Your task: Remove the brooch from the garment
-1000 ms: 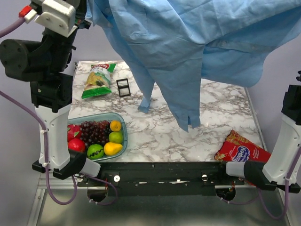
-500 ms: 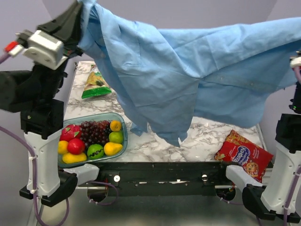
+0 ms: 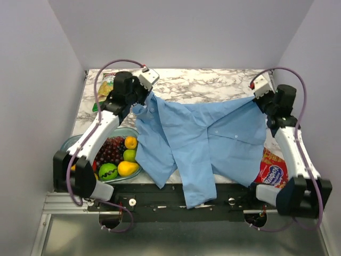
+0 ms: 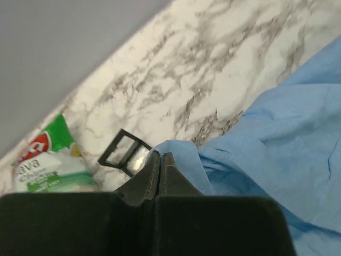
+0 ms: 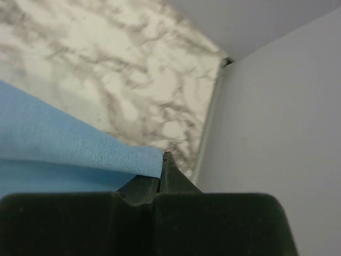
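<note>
The garment [image 3: 208, 133] is a light blue shirt held spread out in the air above the marble table, its hem hanging over the near edge. My left gripper [image 3: 144, 98] is shut on the shirt's left upper corner; the left wrist view shows its jaws [image 4: 161, 156] pinching a fold of blue cloth [image 4: 277, 138]. My right gripper [image 3: 259, 100] is shut on the shirt's right upper corner; the right wrist view shows its jaws [image 5: 162, 157] closed on the cloth edge [image 5: 53, 138]. No brooch shows on the shirt. A small black rectangular frame [image 4: 125, 154] lies on the table beside the left gripper.
A glass tray [image 3: 65, 144] of fruit stands at the front left, partly under the left arm. A green chip bag [image 4: 45, 160] lies at the back left. A red cookie bag [image 3: 273, 170] lies at the front right, partly under the shirt. Walls stand close on both sides.
Both arms have come down from high above the table. The shirt, which hung in the air between them, is now spread out lower above the table, both grippers still holding it.
</note>
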`<state>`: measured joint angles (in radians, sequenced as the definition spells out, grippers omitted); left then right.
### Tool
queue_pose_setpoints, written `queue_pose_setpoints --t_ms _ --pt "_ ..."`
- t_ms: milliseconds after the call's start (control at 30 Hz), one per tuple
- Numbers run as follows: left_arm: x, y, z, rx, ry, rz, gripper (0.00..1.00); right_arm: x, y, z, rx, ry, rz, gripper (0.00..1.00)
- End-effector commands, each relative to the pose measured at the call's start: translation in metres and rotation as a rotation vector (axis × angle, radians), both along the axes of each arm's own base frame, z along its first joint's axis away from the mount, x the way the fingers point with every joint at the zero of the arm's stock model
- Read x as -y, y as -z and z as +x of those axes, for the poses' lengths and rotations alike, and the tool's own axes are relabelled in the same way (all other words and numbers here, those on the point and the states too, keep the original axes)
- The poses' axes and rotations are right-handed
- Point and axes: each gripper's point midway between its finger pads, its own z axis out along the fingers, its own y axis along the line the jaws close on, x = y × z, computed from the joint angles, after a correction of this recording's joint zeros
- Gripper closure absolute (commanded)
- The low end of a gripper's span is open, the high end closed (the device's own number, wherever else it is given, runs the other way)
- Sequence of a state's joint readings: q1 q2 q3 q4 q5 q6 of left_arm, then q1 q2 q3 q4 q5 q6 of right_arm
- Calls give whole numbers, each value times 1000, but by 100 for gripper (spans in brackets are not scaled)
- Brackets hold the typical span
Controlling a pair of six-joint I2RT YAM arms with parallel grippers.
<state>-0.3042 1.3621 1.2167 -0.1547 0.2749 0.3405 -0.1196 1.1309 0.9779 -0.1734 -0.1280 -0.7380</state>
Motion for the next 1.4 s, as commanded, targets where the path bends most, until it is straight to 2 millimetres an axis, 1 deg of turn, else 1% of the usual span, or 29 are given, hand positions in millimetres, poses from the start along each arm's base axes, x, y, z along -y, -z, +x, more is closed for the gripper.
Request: queue_pose_setpoints --t_ms 0,33,67,100,133,167,200,233,300,333,367,400,433,467,533,567,600,633,667,700,767,867,933,967,1000,1067,1167,1267,1367 --pt "-4 25 45 7 -83 77 100 -2 52 39 -109 -14 78 99" --pt "-4 48 59 -46 -107 102 100 1 57 49 -120 4 85 100" --pt "-10 58 66 -84 -147 122 100 4 60 56 -132 25 96 99" --pt "-8 44 76 -69 -157 113 100 7 71 67 -164 35 101 96" --pt "-6 59 84 -115 -168 114 100 9 54 78 -135 42 100 88" --pt "-4 63 83 -149 -164 115 100 11 52 83 -143 62 115 85" --pt "-1 58 87 -149 -163 100 100 12 55 88 -160 67 125 82" --pt "2 63 88 -170 -162 82 100 10 43 93 -145 60 128 70" --pt "8 64 85 -187 -152 58 100 -3 45 88 -184 0 161 60" --pt "9 63 83 -188 -151 49 100 -11 38 81 -181 -42 168 52" --pt "11 63 82 -187 -150 43 100 -28 47 69 -217 -124 178 48" --pt "15 66 79 -191 -145 48 100 -37 52 60 -230 -166 174 45" --pt "16 67 78 -194 -143 49 100 -50 37 46 -194 -219 158 40" --pt "19 69 76 -199 -137 51 100 -68 57 25 -251 -324 152 39" --pt "23 73 74 -215 -116 47 100 -101 60 -8 -285 -502 132 39" --pt "26 77 72 -233 -109 49 100 -123 60 -40 -306 -650 102 39" --pt "28 74 72 -237 -107 36 100 -133 71 -60 -342 -712 93 39" --pt "32 77 71 -256 -94 28 100 -160 77 -82 -373 -829 65 39" --pt "32 80 71 -275 -96 23 100 -171 84 -113 -411 -938 18 39" --pt "35 77 72 -283 -97 1 100 -179 97 -134 -449 -1018 -8 39" --pt "39 80 71 -308 -92 -19 100 -200 111 -173 -478 -1207 -94 39" --pt "44 80 69 -326 -89 -55 100 -210 143 -217 -536 -1403 -195 39" --pt "45 82 69 -339 -98 -77 100 -211 156 -239 -578 -1508 -223 39" --pt "46 81 70 -336 -99 -86 100 -210 168 -263 -610 -1619 -252 38" --pt "47 83 69 -345 -101 -94 100 -209 173 -272 -615 -1670 -264 37" --pt "48 85 70 -360 -116 -122 100 -212 185 -293 -593 -1783 -280 30" --pt "49 85 70 -373 -135 -154 100 -223 192 -304 -554 -1856 -275 25" --pt "50 87 68 -382 -136 -166 100 -227 201 -318 -621 -1909 -252 24" --pt "51 85 65 -398 -139 -187 100 -234 205 -324 -694 -1925 -218 24"
